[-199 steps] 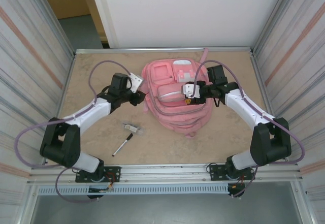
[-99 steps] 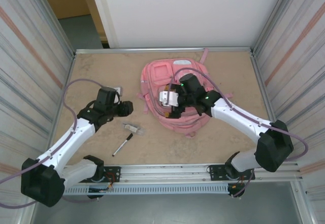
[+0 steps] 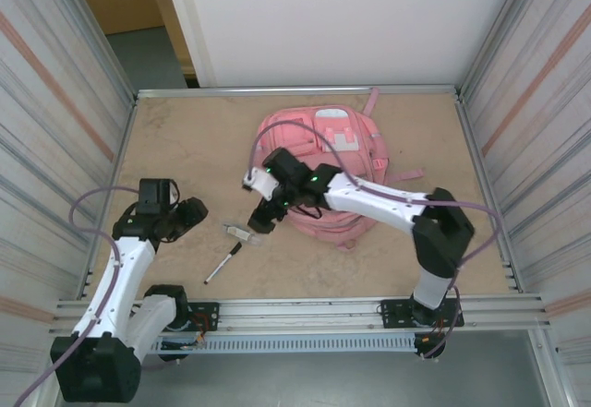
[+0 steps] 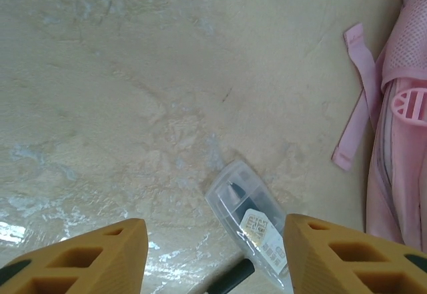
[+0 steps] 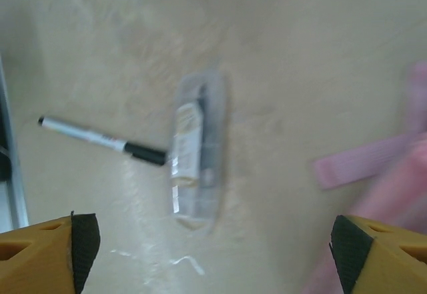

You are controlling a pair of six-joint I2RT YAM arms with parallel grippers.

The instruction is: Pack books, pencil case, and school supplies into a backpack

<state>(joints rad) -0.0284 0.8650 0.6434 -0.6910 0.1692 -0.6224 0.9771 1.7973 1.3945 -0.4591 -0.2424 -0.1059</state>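
Beige tabletop (image 3: 185,139): your large pink fabric backpack (image 3: 332,149) lay toward the back, while the black-and-white marker pen (image 3: 223,263) and small clear plastic packet (image 3: 241,233) lay beside it, unpacked. Your right hand (image 3: 263,220) hovered above them, fingers apart; your left hand (image 3: 190,213) gaped empty.

Beige mottled tabletop (image 3: 185,139), ribbed metal side walls (image 3: 55,102), white back panel (image 3: 332,19), aluminium front rail (image 3: 305,310)
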